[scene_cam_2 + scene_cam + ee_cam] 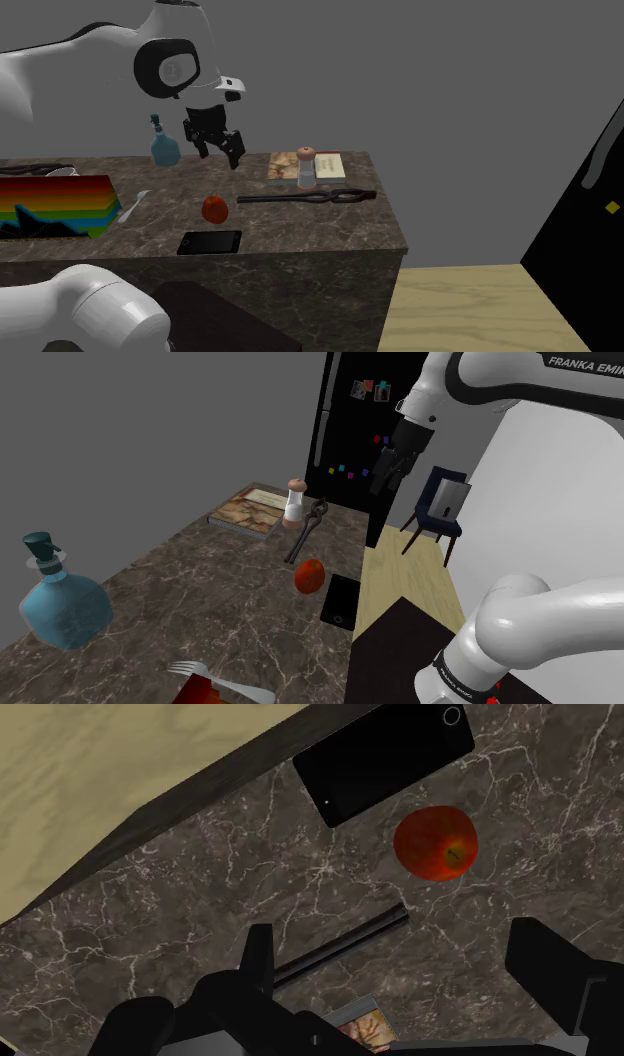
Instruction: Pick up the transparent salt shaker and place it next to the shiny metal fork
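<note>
Salt shaker (293, 504) stands upright at the far end of the counter (200, 592) in the shoulder view, fork (225, 684) at the near edge. Second exterior view: gripper (222, 142) hangs in the air left of it. Wrist view: fingers (258, 954) spread wide, apple (435, 842) beyond.

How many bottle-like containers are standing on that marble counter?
2. A blue bottle stands at the shoulder view's left; a clear salt shaker stands by the book and black tongs. More could be hidden.

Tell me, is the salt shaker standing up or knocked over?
Upright: the salt shaker stands on its base, brownish top uppermost, in both exterior views.
</note>
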